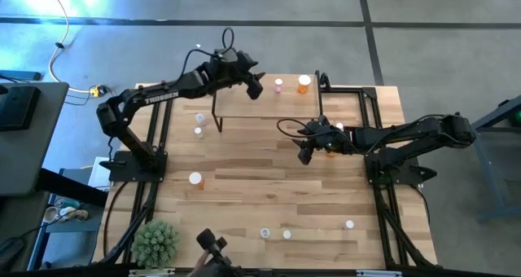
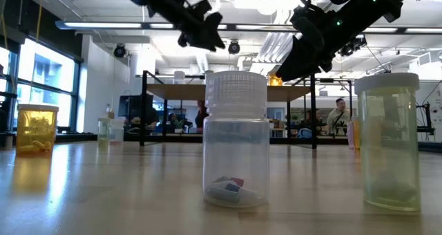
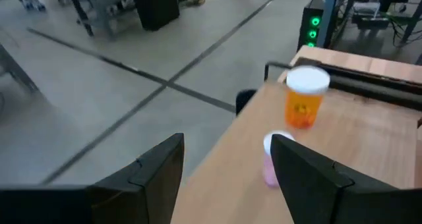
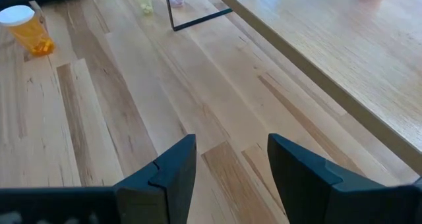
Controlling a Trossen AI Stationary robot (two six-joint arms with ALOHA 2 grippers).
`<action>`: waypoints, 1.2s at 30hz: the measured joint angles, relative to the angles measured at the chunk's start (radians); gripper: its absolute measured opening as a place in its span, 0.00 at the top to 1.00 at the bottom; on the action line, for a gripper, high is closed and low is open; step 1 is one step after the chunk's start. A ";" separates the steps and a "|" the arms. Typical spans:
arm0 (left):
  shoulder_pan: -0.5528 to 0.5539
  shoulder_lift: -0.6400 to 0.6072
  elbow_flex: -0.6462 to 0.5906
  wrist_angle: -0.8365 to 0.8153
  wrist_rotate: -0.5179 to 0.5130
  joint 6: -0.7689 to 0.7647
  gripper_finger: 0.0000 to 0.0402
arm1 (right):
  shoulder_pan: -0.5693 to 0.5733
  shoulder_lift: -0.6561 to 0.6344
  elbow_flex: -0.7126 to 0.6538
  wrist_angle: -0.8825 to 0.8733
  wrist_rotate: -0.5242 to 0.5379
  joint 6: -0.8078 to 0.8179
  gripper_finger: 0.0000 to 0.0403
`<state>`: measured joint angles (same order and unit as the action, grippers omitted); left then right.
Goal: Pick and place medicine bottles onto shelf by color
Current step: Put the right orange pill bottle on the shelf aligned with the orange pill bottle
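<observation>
The shelf (image 1: 269,106) stands at the table's far middle on thin black legs. On its top stand a pink bottle (image 1: 278,85) and a larger orange bottle (image 1: 304,83), both white-capped. My left gripper (image 1: 256,87) hangs open and empty above the shelf's far edge, left of the pink bottle (image 3: 270,159) and the orange bottle (image 3: 304,99). My right gripper (image 1: 306,153) hovers open and empty over the table, just near of the shelf top (image 4: 330,53). Other bottles stand upright on the table.
Two small bottles (image 1: 199,124) stand left of the shelf, and an orange one (image 1: 195,179) nearer. Three more (image 1: 286,234) line the near edge: the clear one (image 2: 236,138) and a yellowish one (image 2: 387,142) show close in the low view. A green plant (image 1: 155,243) sits near left.
</observation>
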<state>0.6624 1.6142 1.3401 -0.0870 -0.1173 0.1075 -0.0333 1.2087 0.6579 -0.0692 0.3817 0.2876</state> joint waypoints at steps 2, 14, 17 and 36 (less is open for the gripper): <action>-0.004 -0.022 0.031 -0.049 0.012 0.026 0.46 | 0.000 0.000 0.000 -0.001 0.000 0.003 0.56; -0.065 -0.211 0.057 -0.194 0.062 0.080 0.46 | 0.000 0.000 0.087 -0.125 -0.065 -0.071 0.47; -0.076 -0.242 0.057 -0.233 0.061 0.080 0.46 | 0.000 0.000 0.137 -0.222 -0.053 -0.093 0.40; -0.193 -0.262 -0.235 -0.058 0.167 -0.048 0.46 | 0.001 -0.001 0.387 -0.925 0.045 -0.018 0.26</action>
<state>0.4691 1.3521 1.1047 -0.1453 0.0502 0.0594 -0.0326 1.2079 1.0445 -0.9945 0.4268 0.2696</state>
